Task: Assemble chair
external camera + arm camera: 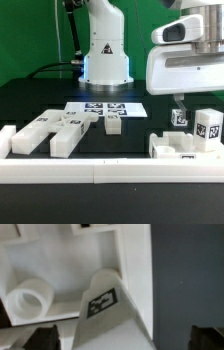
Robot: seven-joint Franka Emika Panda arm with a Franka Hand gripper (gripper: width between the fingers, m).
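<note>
The chair lies in loose white tagged pieces. Several blocks (62,135) lie at the exterior view's left. A partly joined group (185,148) with two tagged cubes (208,128) stands at the exterior view's right. My gripper (181,107) hangs right over that group, above its taller cube. In the wrist view my gripper (125,339) is open, both dark fingertips (40,339) far apart. A white bar with a black tag (103,303) runs between them, and the far fingertip stands off it over dark table. A round white peg (30,300) sits beside the bar.
The marker board (100,107) lies flat in the middle, in front of the robot's base (105,60). A long low white rail (100,172) runs along the table's front edge. Black table (185,280) shows beside the joined group.
</note>
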